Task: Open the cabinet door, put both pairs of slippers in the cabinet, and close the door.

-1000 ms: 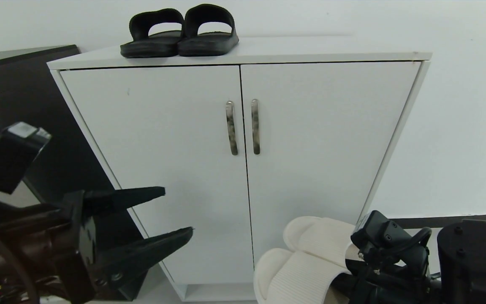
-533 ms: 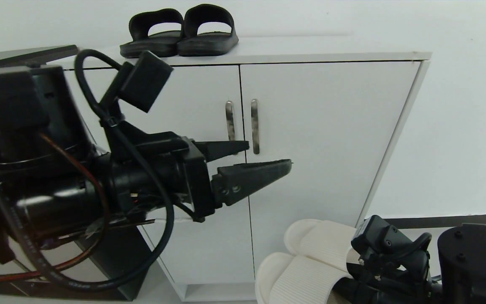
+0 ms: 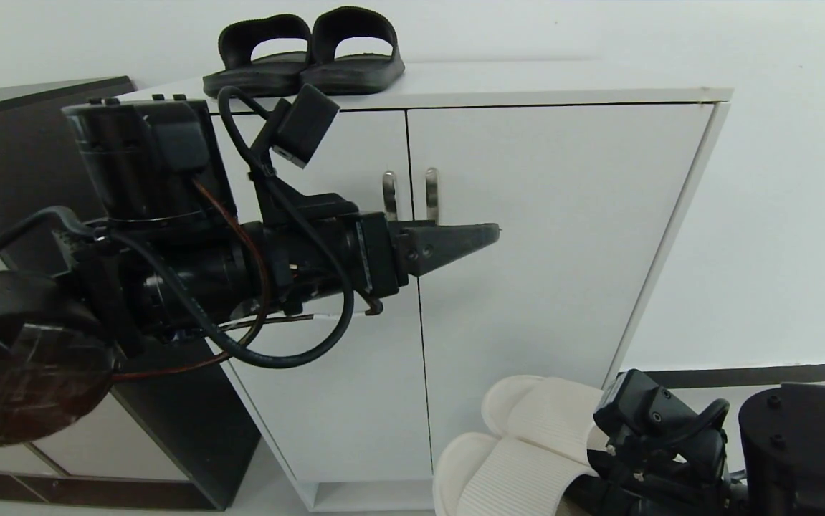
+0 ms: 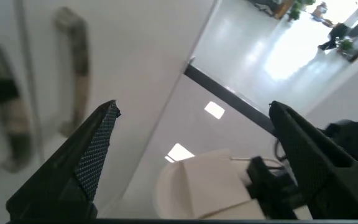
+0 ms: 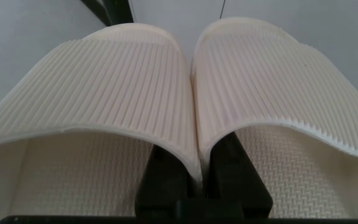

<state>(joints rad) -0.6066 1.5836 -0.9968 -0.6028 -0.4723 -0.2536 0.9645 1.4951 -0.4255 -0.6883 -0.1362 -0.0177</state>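
Note:
The white cabinet (image 3: 563, 215) stands with both doors shut and two metal handles (image 3: 431, 193) side by side at the middle seam. A black pair of slippers (image 3: 304, 61) rests on its top, near the left end. My left gripper (image 3: 487, 233) hovers open just in front of the lower ends of the handles; in the left wrist view its fingers (image 4: 98, 143) are spread wide, with the handles (image 4: 73, 68) off to one side. Low at the cabinet's right foot, my right gripper (image 5: 197, 180) is shut on the inner edges of the white pair of slippers (image 3: 520, 437) (image 5: 98, 87).
A dark panel (image 3: 18, 143) leans close against the cabinet's left side. A plain white wall (image 3: 792, 215) runs behind and to the right. Open floor (image 4: 253, 56) lies beside the cabinet's right flank.
My left arm has risen from low on the left to the height of the handles and moved right, rolling its gripper. The right gripper and white slippers have barely shifted.

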